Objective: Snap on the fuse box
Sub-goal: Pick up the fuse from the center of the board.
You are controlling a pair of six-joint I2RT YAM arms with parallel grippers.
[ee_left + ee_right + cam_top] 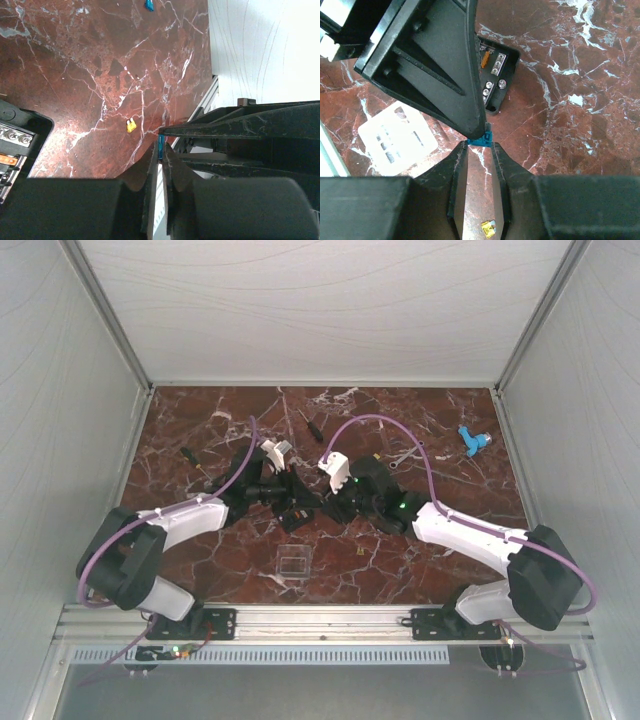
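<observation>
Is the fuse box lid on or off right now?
Off: the fuse box shows bare terminals, and the clear lid lies apart from it.

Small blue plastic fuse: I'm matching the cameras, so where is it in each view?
Top external: too small to make out.
Left wrist: the small blue plastic fuse sits at picture centre, between the left gripper tips.
Right wrist: centre, at the right gripper tips.
Shared landmark: the small yellow fuse lying on the red marble table, in both wrist views.

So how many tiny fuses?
3: a small blue plastic fuse in the left tool, a yellow one on the marble table, an orange one in the black plastic box. Others may hide.
</observation>
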